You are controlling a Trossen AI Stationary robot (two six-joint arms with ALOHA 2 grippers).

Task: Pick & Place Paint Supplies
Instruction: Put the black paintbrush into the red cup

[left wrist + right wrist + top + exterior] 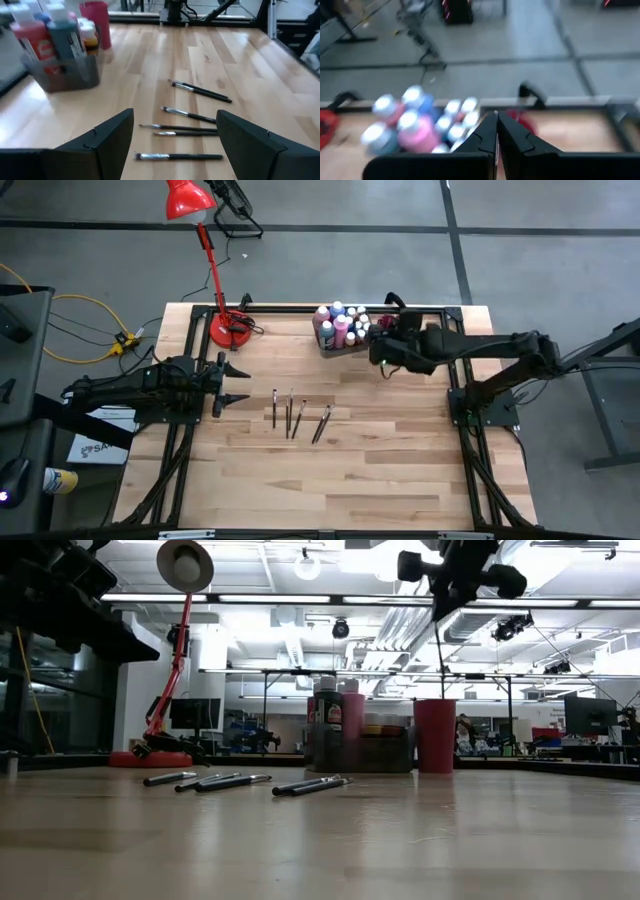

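A: Left gripper [236, 383] sits mid-left, jaws spread wide, empty, facing the paintbrushes [297, 417] lying at centre on the table [380, 470].

B: Upper right, the right gripper [381, 352] hangs clenched beside the paint bottles [340, 325]. Next, I'd guess, a brush pick-up.

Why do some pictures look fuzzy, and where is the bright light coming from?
Right wrist view: the paint bottles are smeared and fuzzy behind the shut right gripper. Left wrist view: the paintbrushes look sharp, the bin softer. Low view: the ceiling lights glare white and the near table blurs.
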